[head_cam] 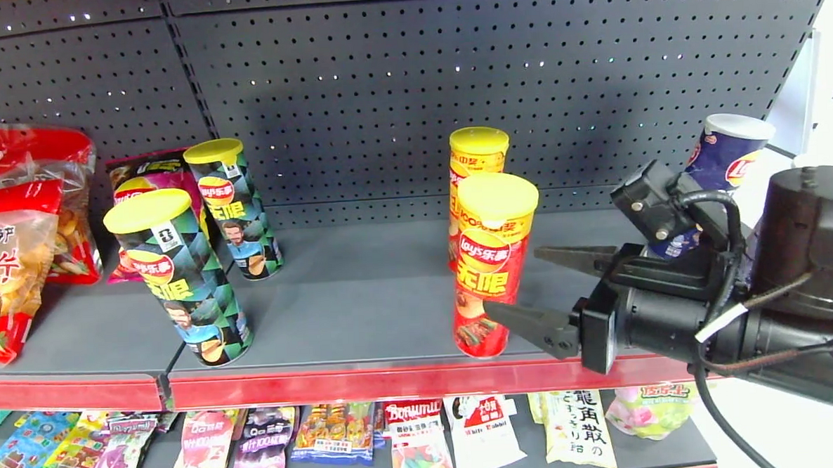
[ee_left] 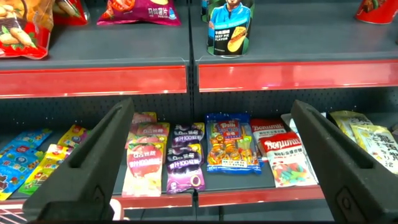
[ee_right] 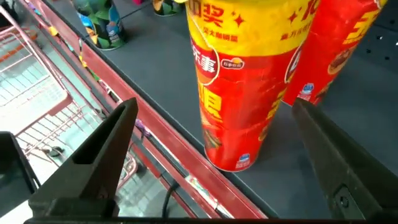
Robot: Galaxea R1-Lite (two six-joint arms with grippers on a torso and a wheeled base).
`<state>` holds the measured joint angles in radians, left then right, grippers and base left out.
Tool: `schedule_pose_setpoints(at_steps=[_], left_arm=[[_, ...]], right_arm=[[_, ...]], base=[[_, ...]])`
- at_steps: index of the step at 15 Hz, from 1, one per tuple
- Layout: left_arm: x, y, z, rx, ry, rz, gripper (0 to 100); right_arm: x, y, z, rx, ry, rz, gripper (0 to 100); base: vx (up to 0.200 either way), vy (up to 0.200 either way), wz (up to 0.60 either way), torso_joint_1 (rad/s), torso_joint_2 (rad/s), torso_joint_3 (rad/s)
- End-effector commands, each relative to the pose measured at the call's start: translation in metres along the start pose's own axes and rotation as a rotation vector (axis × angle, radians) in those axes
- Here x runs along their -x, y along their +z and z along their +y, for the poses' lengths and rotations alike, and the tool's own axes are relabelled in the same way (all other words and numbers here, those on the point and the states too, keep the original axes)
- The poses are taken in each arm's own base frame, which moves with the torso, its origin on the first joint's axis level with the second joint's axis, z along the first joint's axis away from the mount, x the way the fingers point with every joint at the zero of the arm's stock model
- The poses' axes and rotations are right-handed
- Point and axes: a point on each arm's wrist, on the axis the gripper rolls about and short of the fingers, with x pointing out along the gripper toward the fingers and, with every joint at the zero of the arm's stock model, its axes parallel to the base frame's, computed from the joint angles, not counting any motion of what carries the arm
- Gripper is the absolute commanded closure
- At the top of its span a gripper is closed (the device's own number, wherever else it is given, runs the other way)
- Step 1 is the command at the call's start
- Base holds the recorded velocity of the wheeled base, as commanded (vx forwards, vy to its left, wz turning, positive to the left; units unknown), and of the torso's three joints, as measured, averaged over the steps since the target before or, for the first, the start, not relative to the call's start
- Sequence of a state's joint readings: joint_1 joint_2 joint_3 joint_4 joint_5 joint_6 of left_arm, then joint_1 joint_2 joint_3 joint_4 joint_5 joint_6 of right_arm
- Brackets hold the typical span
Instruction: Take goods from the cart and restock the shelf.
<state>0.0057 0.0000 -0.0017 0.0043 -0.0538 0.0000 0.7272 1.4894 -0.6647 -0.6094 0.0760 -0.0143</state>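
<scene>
Head view: the right gripper (head_cam: 510, 279) is wide open and grips nothing, its fingers on either side of the front red can (head_cam: 493, 259). The can stands upright at the front edge of the shelf (head_cam: 363, 292) (a second red can (head_cam: 476, 154) is just behind).

Left wrist view: the left gripper (ee_left: 212, 107) is spread wide and empty, facing the snack bags (ee_left: 186, 162) on a lower shelf.

Right wrist view: the front red can (ee_right: 239, 81) stands between the open fingers (ee_right: 106, 149), with the cart (ee_right: 37, 93) beside the shelf.

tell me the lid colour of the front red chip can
Yellow: the lid shows best in the head view.
</scene>
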Motion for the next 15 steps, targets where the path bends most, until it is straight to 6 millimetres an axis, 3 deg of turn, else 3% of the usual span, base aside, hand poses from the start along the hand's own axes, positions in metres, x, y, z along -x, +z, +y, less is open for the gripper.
schedule_pose_setpoints(at_steps=[1, 10, 15], left_arm=[[0.000, 0.000, 0.000, 0.000, 0.001, 0.002, 0], [0.000, 0.000, 0.000, 0.000, 0.001, 0.002, 0], [0.000, 0.000, 0.000, 0.000, 0.002, 0.002, 0]], right_arm=[[-0.005, -0.003, -0.001, -0.002, -0.002, 0.015, 0], [-0.027, -0.002, -0.021, -0.018, -0.066, 0.028, 0], [-0.039, 0.008, -0.025, -0.019, -0.073, -0.005, 0]], base=[[0.000, 0.000, 0.00, 0.000, 0.00, 0.000], [0.000, 0.000, 0.00, 0.000, 0.00, 0.000], [0.000, 0.000, 0.00, 0.000, 0.00, 0.000]])
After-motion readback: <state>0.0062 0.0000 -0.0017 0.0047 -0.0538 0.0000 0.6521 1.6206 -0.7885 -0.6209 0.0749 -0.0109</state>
